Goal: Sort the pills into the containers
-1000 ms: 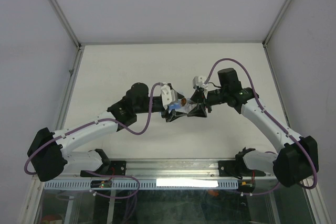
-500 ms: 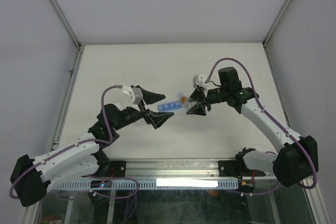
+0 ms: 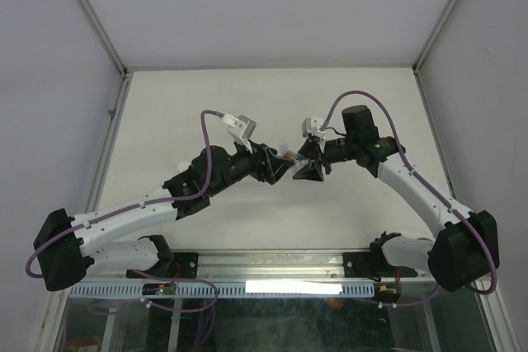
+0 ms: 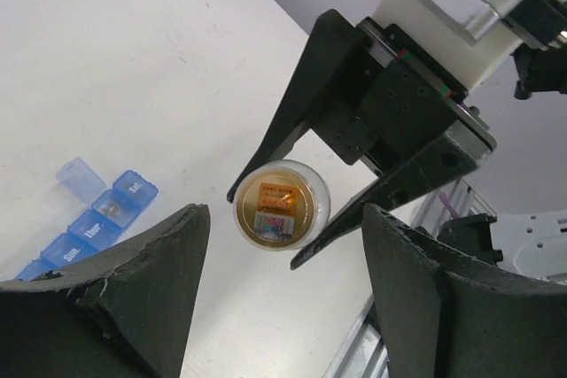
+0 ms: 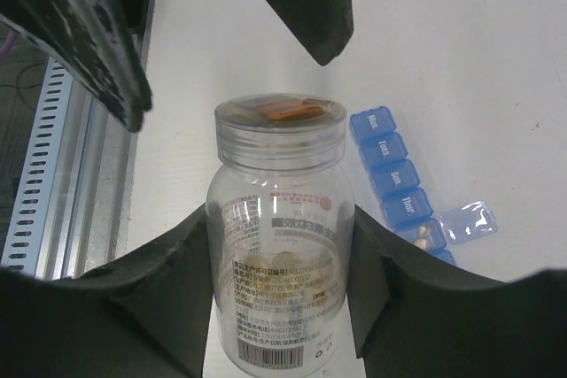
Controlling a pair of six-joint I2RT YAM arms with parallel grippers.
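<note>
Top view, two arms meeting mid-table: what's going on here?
The right gripper holds a small clear bottle off the table, with its cap pointing at the other arm. The left gripper faces that cap with its jaws open, not touching it. The blue pill organizer lies on the table nearby. One compartment is flipped open with a couple of pills inside, and the labelled lids in view are shut.

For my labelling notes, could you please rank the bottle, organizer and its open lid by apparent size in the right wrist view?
1. bottle, though it is nearest the camera
2. organizer
3. open lid
</note>
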